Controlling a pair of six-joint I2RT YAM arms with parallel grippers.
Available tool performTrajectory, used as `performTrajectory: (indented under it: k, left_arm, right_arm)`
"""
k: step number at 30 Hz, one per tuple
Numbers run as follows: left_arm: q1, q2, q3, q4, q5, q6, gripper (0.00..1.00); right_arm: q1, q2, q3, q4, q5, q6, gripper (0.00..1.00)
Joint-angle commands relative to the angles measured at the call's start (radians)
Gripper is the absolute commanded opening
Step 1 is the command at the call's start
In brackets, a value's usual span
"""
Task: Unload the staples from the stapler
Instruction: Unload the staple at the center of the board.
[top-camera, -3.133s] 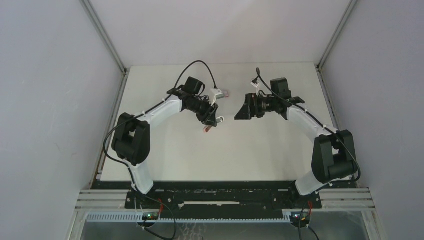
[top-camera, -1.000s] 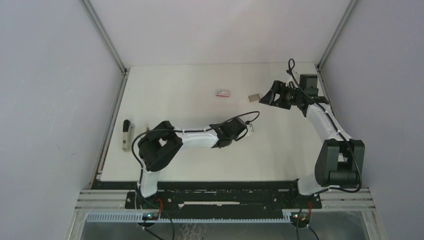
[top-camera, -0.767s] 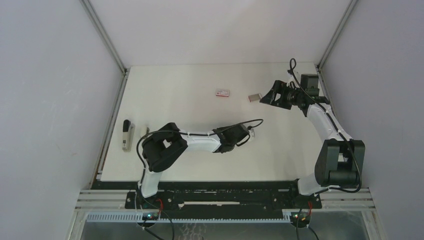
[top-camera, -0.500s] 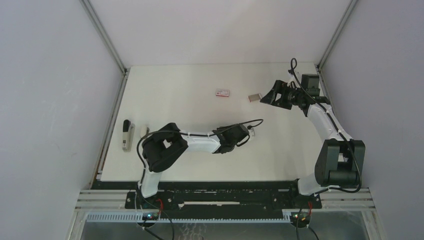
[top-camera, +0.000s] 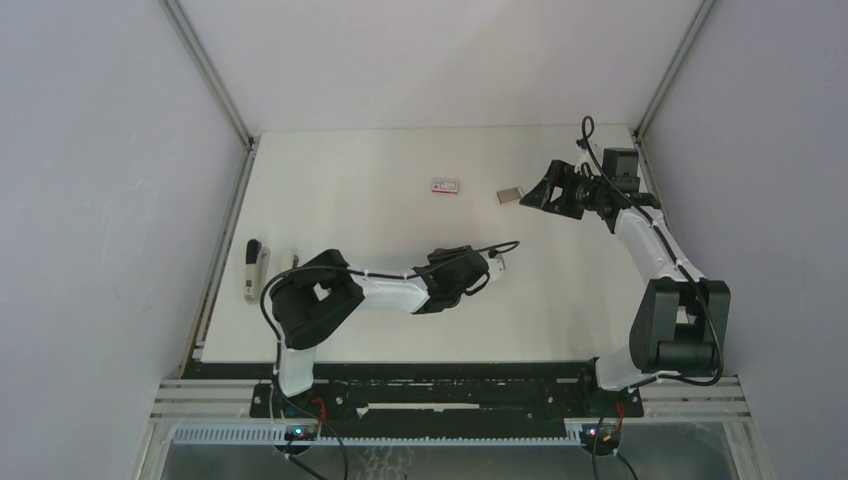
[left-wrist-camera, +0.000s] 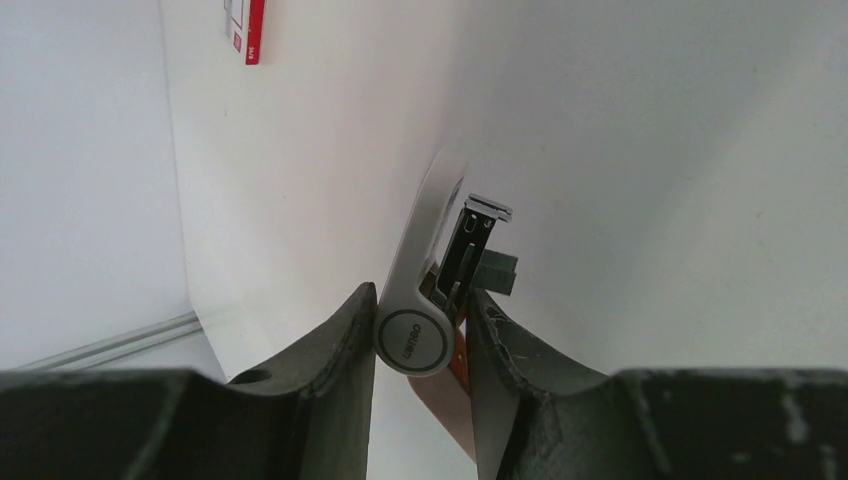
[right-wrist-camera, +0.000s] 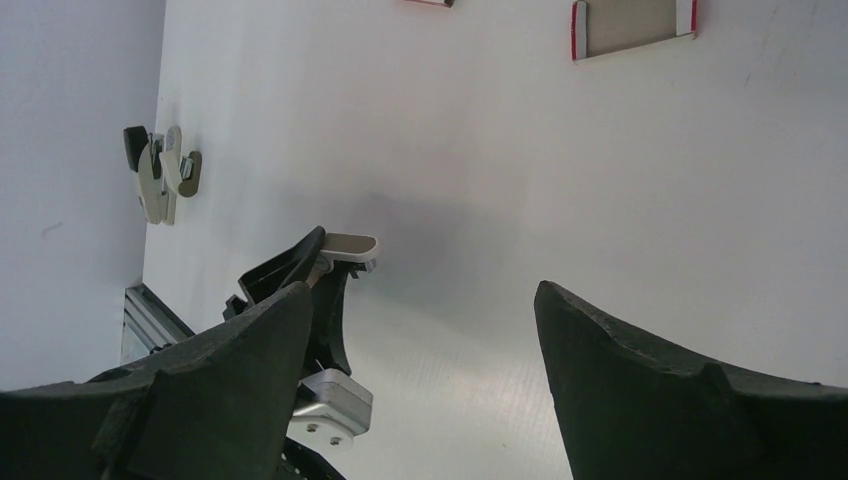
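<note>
My left gripper is shut on the round hinge end of a white stapler, held low over the middle of the table. The stapler's metal magazine stands open beside the white arm, with a dark grey block at its side. I cannot make out any staples; the inside of the magazine is hidden. In the top view the left gripper lies stretched out to the right. My right gripper hovers open at the back right with nothing between its fingers.
A small grey tray with red ends lies just left of the right gripper. A flat red-and-white box sits further left. A second stapler and a thin strip lie near the left edge.
The left arm has sunk lower and stretched a little further right with the stapler still gripped. The right arm has moved out toward the back right.
</note>
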Motion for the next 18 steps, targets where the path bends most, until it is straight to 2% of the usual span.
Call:
performTrajectory:
  k: [1, 4, 10, 13, 14, 16, 18]
  left_arm:
    - [-0.016, 0.010, -0.011, 0.042, 0.027, 0.057, 0.00]
    - [-0.014, 0.007, -0.007, -0.006, 0.096, 0.010, 0.00]
    - [-0.004, 0.003, 0.017, 0.026, -0.003, 0.001, 0.00]
    - [-0.006, 0.005, 0.021, -0.016, 0.055, 0.011, 0.01]
    - [-0.011, 0.028, 0.043, -0.058, 0.047, 0.017, 0.00]
    - [-0.020, 0.059, 0.044, -0.041, 0.010, 0.033, 0.00]
    - [-0.020, 0.068, 0.046, -0.077, 0.067, 0.054, 0.00]
  right_arm:
    - [-0.006, -0.026, 0.038, 0.018, -0.023, 0.017, 0.82]
    - [-0.006, -0.027, 0.038, 0.017, -0.025, 0.019, 0.82]
    - [-0.006, -0.031, 0.038, 0.017, -0.026, 0.019, 0.82]
    - [-0.007, -0.032, 0.038, 0.016, -0.026, 0.019, 0.82]
    - [-0.007, -0.032, 0.038, 0.015, -0.026, 0.019, 0.82]
    - [-0.007, -0.031, 0.038, 0.017, -0.029, 0.020, 0.82]
    - [-0.006, -0.031, 0.038, 0.016, -0.029, 0.020, 0.82]
